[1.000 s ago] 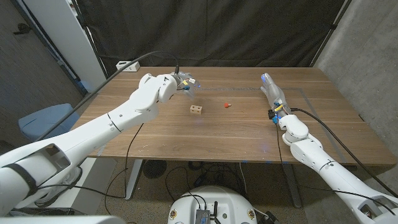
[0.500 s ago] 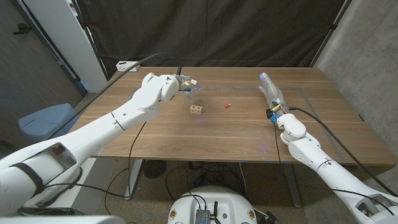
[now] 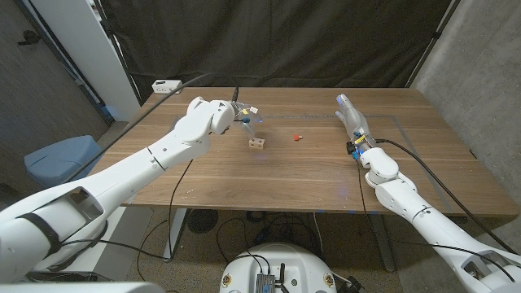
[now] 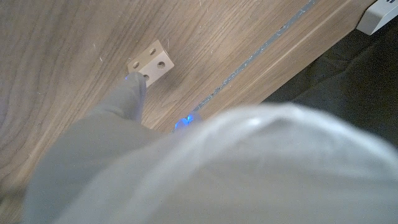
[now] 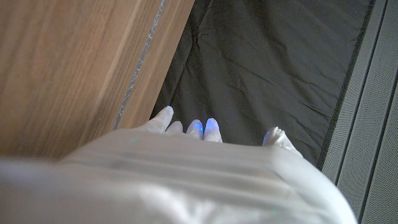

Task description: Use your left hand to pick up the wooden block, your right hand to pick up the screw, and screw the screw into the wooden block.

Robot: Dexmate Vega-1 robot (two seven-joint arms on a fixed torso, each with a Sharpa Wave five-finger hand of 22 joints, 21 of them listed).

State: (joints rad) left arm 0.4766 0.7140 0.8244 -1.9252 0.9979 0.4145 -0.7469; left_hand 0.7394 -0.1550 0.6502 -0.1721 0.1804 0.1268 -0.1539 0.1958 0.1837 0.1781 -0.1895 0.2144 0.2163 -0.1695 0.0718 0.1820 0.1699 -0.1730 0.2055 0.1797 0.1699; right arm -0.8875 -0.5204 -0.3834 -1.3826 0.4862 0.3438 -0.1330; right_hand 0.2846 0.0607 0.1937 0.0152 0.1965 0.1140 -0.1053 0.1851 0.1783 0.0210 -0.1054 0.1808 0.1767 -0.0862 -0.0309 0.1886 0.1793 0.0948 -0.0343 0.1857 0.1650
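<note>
— Dark curtains hang behind the long brown wooden table [image 3: 285,175]; where are the hands over it?

— Robot's left hand [image 3: 244,111] is raised above the far left part of the table, with the small pale wooden cube block with round holes [image 3: 257,144] just in front of it and a little toward the right hand, not touched. In the left wrist view a grey fingertip [image 4: 133,93] points at the block [image 4: 150,61], apart from it as far as I can tell.

— Is that hand holding anything?

— Nothing that shows. Its fingers look loosely apart (the head view is too small to be sure of more).

— And the small red screw [image 3: 297,137]?

— Lying on the table between the two hands, just beyond the block toward the right hand, well apart from either hand.

— The right one?

— Right hand [image 3: 351,118] is stretched out near the table's far right part, fingers straight and close side by side, empty. Its wrist view shows the fingertips [image 5: 202,129] reaching past the table edge [image 5: 140,68] toward the dark curtain [image 5: 261,68].

— Anything else?

— One white power strip [image 3: 166,85] at the far left corner, beyond the left hand.
</note>
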